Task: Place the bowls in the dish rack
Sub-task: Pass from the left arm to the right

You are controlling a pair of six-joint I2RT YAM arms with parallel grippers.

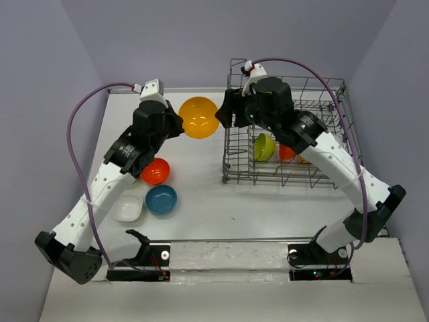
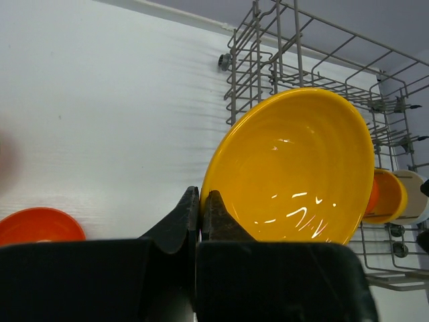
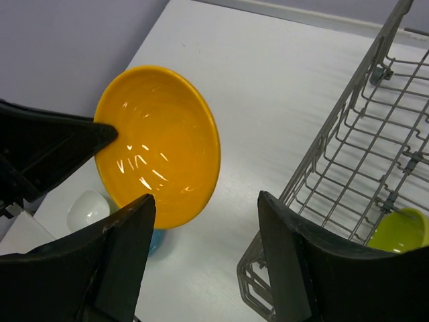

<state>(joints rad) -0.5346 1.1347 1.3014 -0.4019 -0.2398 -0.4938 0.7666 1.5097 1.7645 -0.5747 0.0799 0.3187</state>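
My left gripper [image 1: 179, 125] is shut on the near rim of an orange-yellow bowl [image 1: 199, 117] and holds it tilted above the table, just left of the dish rack [image 1: 281, 180]. In the left wrist view the fingertips [image 2: 201, 196] pinch the bowl's edge [image 2: 301, 168], with the rack [image 2: 268, 60] behind it. My right gripper [image 1: 225, 111] is open and empty at the rack's left wall, close to the bowl's right rim. In the right wrist view the gripper [image 3: 204, 201] gapes with the bowl [image 3: 161, 144] to its left and the rack [image 3: 362, 147] to its right.
In the rack stand a lime green bowl [image 1: 264, 145], a red-orange bowl [image 1: 287, 152] and an orange-yellow one [image 1: 303, 159]. On the table at the left lie a red-orange bowl [image 1: 155, 171], a blue bowl [image 1: 161, 199] and a white squarish bowl [image 1: 127, 208].
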